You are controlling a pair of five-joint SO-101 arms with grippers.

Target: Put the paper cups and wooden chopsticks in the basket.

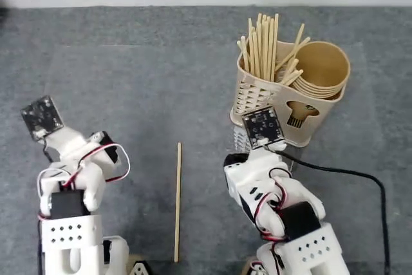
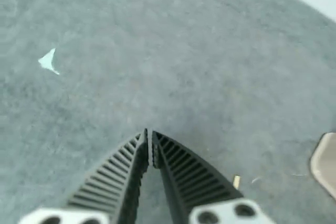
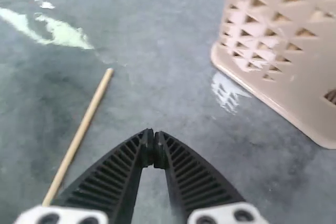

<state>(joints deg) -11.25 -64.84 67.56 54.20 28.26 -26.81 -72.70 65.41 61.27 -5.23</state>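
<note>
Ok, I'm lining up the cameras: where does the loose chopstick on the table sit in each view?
High view: the loose chopstick lies on the table, lower left of the basket.
Left wrist view: a tan tip beside the left gripper may be its end; cannot tell.
Right wrist view: the chopstick lies slanted beside the right gripper.
Shared landmark: the basket.

Lone chopstick (image 1: 178, 201) left of right arm (image 1: 270, 191), basket (image 1: 254, 98) behind that arm, cups (image 1: 325, 66) and chopsticks (image 1: 262, 43) inside

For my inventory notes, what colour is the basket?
Beige basket, with triangular cut-outs; clearest in right wrist view.
</note>
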